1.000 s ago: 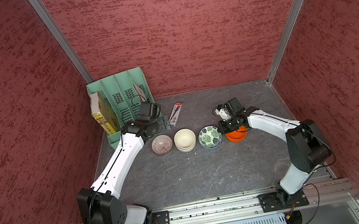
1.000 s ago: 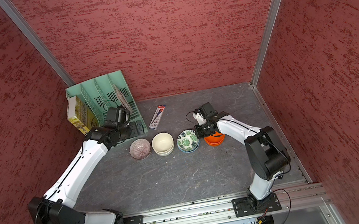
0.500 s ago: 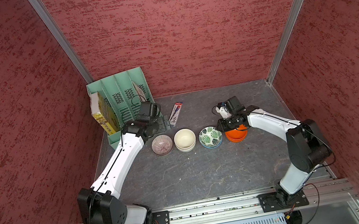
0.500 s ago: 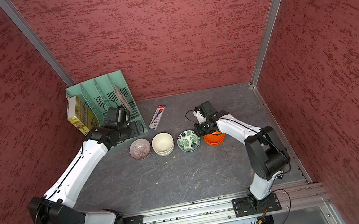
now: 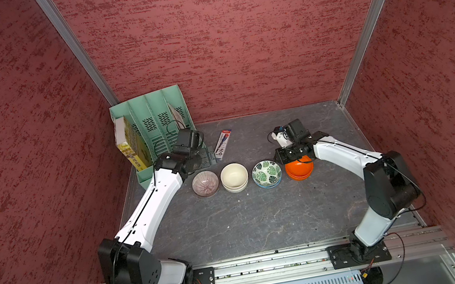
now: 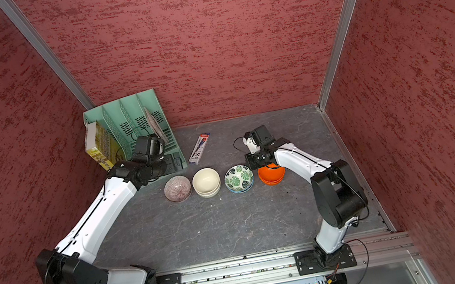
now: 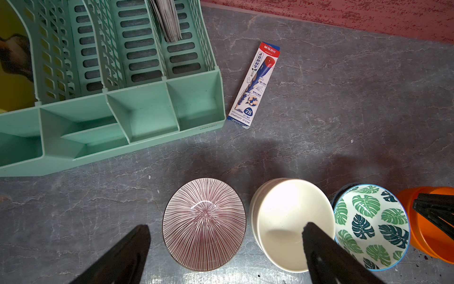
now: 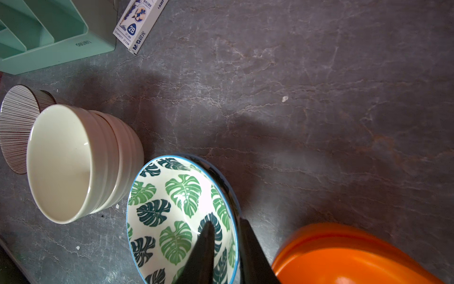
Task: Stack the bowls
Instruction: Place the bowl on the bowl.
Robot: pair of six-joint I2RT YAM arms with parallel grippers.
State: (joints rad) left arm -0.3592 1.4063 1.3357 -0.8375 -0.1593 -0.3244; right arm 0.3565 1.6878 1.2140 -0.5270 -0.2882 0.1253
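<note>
Although the four piles of bowls have kept their places over the last second, the right claw [image 8: 226,222] has changed a little; its jaws were pressed together then and now stand a narrow gap apart, while the arm has barely shifted from its spot at the leaf bowls. I take that as a leaf bowl just released, so the stacking looks nearly done. Lined bowls [image 5: 205,183], cream bowls [image 5: 234,177], leaf bowls [image 5: 266,173] and orange bowls sit in a row across the middle of both top views, on the grey table [image 5: 250,224]. The left claw [image 7: 226,227] has not moved; its jaws are wide apart and hold nothing. The leaf rim shows between the right jaws; whether they still straddle it or hang above it, I cannot tell. The arm covers part of the orange pile; whether the lined pile is one bowl or two is unclear.
</note>
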